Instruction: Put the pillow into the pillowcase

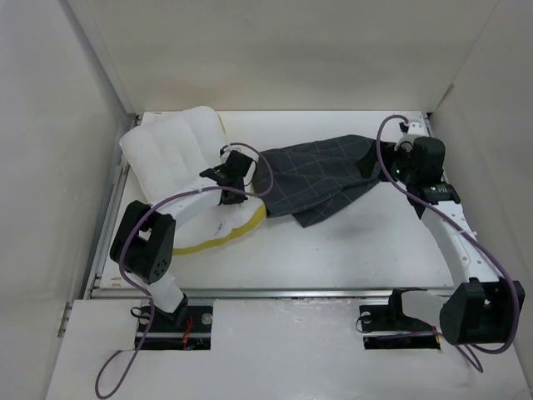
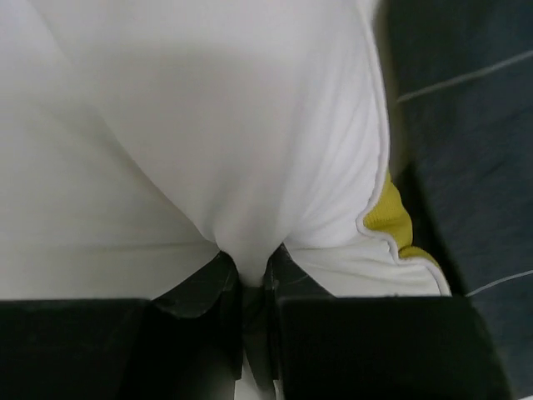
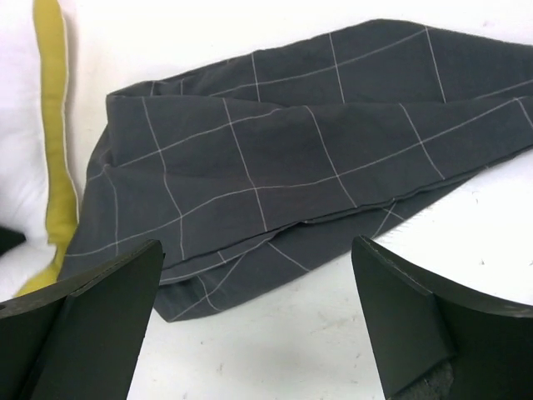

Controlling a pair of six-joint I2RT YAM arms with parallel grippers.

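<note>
The white pillow (image 1: 171, 154) with a yellow edge band lies at the back left of the table. It fills the left wrist view (image 2: 208, 125). My left gripper (image 1: 236, 171) is shut on a fold of the pillow near its right edge (image 2: 246, 267). The dark charcoal pillowcase (image 1: 321, 175) with a thin light check lies crumpled in the middle, right beside the pillow; it also shows in the right wrist view (image 3: 283, 158). My right gripper (image 1: 398, 158) is open and empty at the pillowcase's right end (image 3: 258, 275), above the cloth.
White walls close in the table at the back and both sides. A metal rail (image 1: 275, 292) runs along the front edge. Purple cables (image 1: 466, 233) trail along both arms.
</note>
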